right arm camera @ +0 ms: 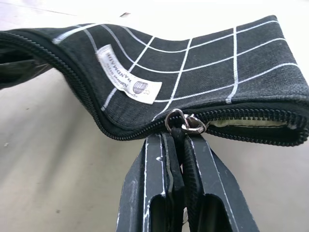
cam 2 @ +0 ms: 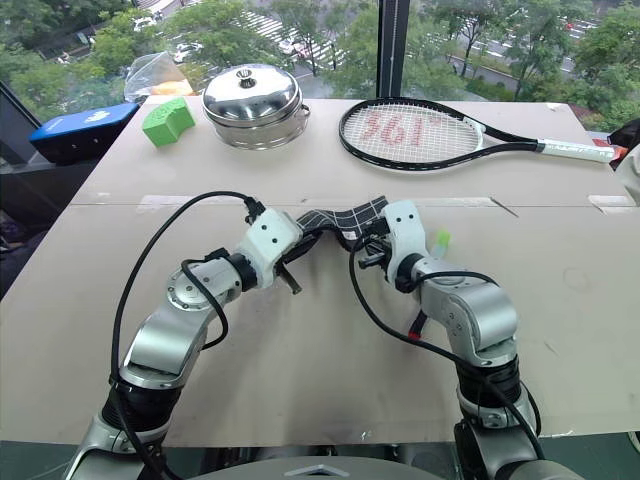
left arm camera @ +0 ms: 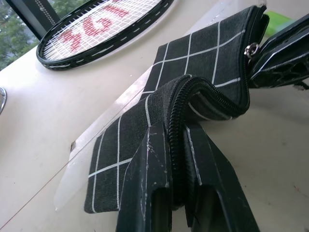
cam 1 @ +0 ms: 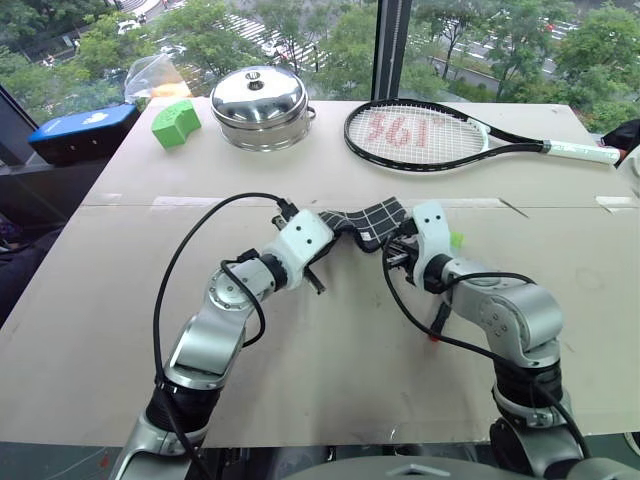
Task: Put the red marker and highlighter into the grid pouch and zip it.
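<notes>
Both jaws clenched on grid pouch [cam 1: 372, 222]; racket [cam 1: 430, 135], pot [cam 1: 260, 106] well beyond.

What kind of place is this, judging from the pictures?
Probably an upper-floor room set up as a test space: a cardboard-covered table stands at a big window over trees and streets, holding a pot and tennis racket.
</notes>
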